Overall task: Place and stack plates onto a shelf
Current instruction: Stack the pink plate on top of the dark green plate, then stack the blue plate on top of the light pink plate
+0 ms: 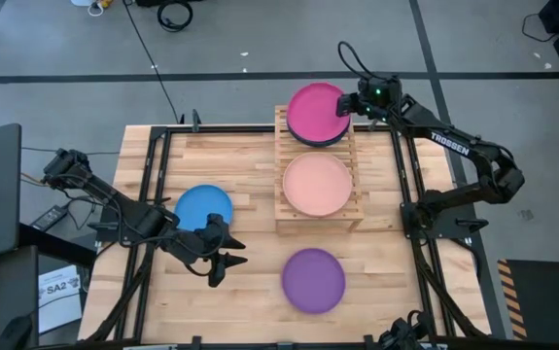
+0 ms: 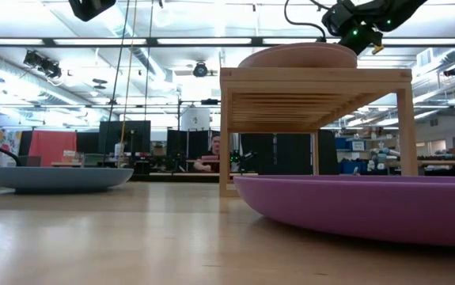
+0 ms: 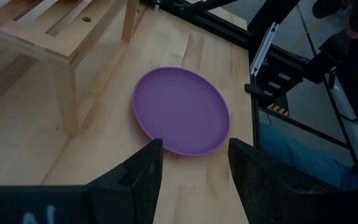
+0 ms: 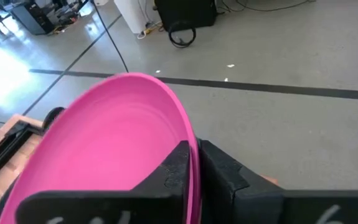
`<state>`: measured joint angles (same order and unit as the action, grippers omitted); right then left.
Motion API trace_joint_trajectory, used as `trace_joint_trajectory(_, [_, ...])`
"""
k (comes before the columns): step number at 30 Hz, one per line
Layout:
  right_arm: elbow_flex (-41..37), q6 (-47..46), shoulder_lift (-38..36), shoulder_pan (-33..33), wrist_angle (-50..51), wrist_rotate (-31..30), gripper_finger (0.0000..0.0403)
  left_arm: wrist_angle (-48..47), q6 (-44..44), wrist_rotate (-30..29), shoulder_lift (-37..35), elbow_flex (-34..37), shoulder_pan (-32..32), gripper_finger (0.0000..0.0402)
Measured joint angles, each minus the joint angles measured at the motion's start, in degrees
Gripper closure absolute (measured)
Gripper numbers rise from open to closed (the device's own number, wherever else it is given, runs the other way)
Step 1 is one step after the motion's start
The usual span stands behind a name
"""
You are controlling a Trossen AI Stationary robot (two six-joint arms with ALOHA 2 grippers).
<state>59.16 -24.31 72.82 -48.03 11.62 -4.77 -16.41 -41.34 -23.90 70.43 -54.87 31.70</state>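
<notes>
The light-wood shelf (image 1: 284, 209) stands mid-table. A salmon plate (image 1: 317, 185) lies on its near tier. On its far tier a magenta plate (image 1: 315, 111) sits over a dark plate stack (image 1: 318, 142). My right gripper (image 1: 347, 105) is shut on the magenta plate's right rim. A blue plate (image 1: 203, 207) and a purple plate (image 1: 313, 280) lie flat on the table. My left gripper (image 1: 228, 251) hovers open between them, left of the purple plate (image 3: 182, 111). In the low view the salmon plate (image 2: 298, 55) hides the magenta one. My right gripper pinches the magenta plate's rim (image 4: 193, 163) on the plate's right side, one finger (image 4: 172, 171) on each face. The fingers come in about level from the table's right. Whether the plate rests on the dark stack or hangs just above it, I cannot tell.
Black frame rails (image 1: 153, 175) run along the table's left and right sides. The shelf's legs (image 3: 66, 102) stand near the purple plate. Bare tabletop lies left of the shelf's far end (image 1: 221, 160). A person sits in the room beyond (image 2: 211, 154).
</notes>
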Motion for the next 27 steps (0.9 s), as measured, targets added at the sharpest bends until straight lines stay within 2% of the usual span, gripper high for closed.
trace_joint_trajectory(8, [0.0, -0.2, 0.0, -0.2, 0.0, 0.0, 0.0353, 0.0, 0.0, 0.0, 0.0, 0.0, 0.0, 0.0214])
trace_joint_trajectory(13, [0.0, -0.2, 0.0, -0.2, 0.0, 0.0, 0.0333, 0.0, 0.0, 0.0, 0.0, 0.0, 0.0, 0.0214])
trace_joint_trajectory(21, [0.0, 0.7, 0.0, -0.2, 0.0, -0.3, 0.0263, 0.0, 0.0, 0.0, 0.0, 0.0, 0.0, 0.0214])
trace_joint_trajectory(27, [0.0, 1.1, 0.0, -0.2, 0.0, -3.3, 0.0198, 0.0, 0.1, 0.0, 0.0, 0.0, 0.0, 0.0214])
